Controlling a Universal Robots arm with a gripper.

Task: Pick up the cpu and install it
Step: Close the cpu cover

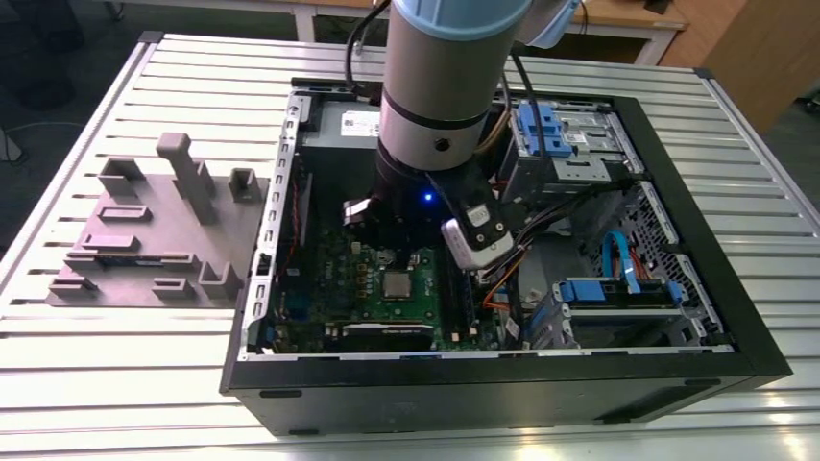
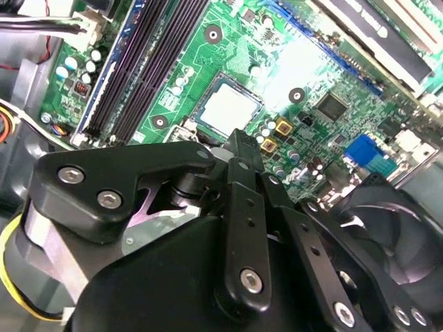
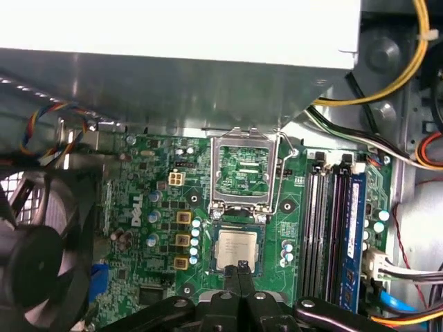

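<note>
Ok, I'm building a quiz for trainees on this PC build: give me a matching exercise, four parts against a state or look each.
1. cpu
2. socket frame
3. memory slots
4. fingers

A. swung open
B. long, black, side by side
C. lying flat, silvery top up
D. tips together, close to the cpu

Pairs: 1-C, 2-A, 3-B, 4-D

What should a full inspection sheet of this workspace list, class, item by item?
Surface: slatted metal table, carrying an open computer case.
Job's things: cpu lies flat on the green board; hinged frame beside it stands open.
Clutter: grey block of holders beside the case.
Grippers: gripper just above the cpu's edge, jaws shut, empty.
Cables: yellow and other coloured wires inside the case.
Surroundings: wooden furniture beyond the table.
</note>
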